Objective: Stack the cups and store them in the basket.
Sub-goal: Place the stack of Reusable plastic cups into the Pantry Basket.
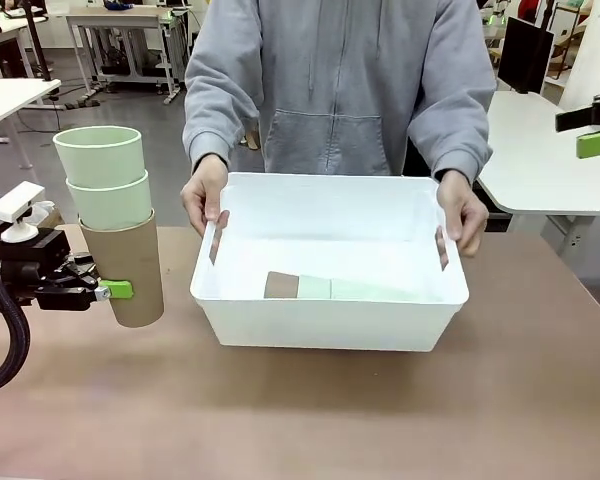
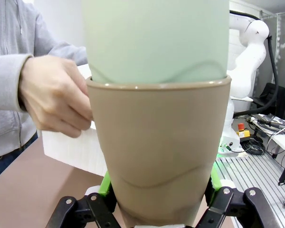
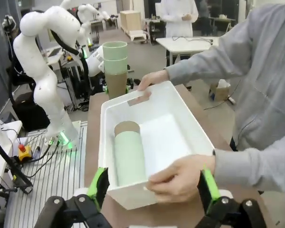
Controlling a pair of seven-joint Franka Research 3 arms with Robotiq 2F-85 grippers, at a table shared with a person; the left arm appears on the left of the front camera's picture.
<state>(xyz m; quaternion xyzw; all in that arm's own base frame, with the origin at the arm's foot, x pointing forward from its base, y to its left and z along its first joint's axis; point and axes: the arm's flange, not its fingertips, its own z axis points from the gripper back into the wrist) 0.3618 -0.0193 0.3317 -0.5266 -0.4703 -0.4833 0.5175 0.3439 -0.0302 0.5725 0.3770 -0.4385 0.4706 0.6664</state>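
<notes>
Item: our left gripper [image 1: 108,290] clenched on an upright three-cup stack [image 1: 115,225] just left of the basket [image 1: 330,320] (person's hands on both ends, another stack [image 1: 335,288] lying inside); right gripper [image 3: 152,190] spread empty; we should lift clear of the rim.

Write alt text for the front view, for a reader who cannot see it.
The left gripper holds an upright stack of cups, two mint green nested in a tan one, beside a white basket that a person steadies with both hands. Another stack of cups lies on its side inside the basket.
</notes>
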